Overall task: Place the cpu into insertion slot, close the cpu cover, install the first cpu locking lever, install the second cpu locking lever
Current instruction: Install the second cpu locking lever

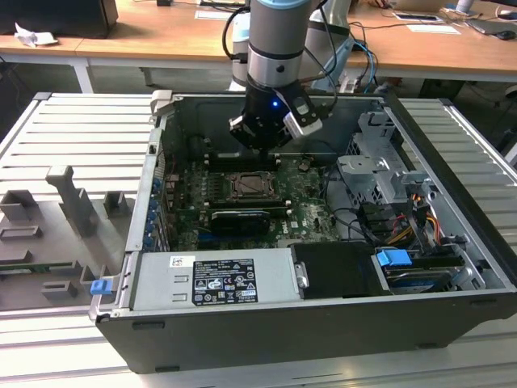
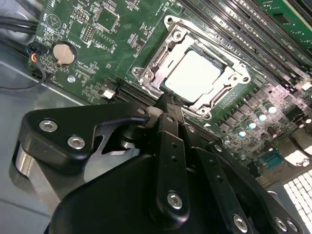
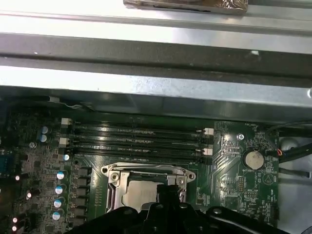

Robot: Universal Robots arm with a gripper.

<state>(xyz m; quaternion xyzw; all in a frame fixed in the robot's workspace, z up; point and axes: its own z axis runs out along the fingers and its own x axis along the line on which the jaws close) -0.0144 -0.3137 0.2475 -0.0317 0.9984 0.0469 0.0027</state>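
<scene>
The cpu [image 2: 192, 75] lies flat in the insertion slot [image 1: 254, 187] on the green motherboard, its pale face showing. The silvery cpu cover [image 2: 155, 61] lies down around it as a frame. In the first wrist view the cpu [image 3: 139, 195] and the cpu cover [image 3: 146, 170] sit just beyond my fingertips. My gripper [image 2: 166, 100] hangs inside the case just above the slot's edge, its black fingers drawn together with nothing between them. In the exterior view the gripper [image 1: 262, 144] is over the slot's far side. I cannot tell how the locking levers stand.
The open computer case surrounds the arm, with a metal wall [image 3: 156, 53] close behind it. Memory slots [image 3: 136, 139] run beside the socket. A black ribbed card [image 1: 240, 218], a grey power supply box [image 1: 214, 279], a drive cage [image 1: 380, 174] and cables [image 1: 404, 218] crowd the rest.
</scene>
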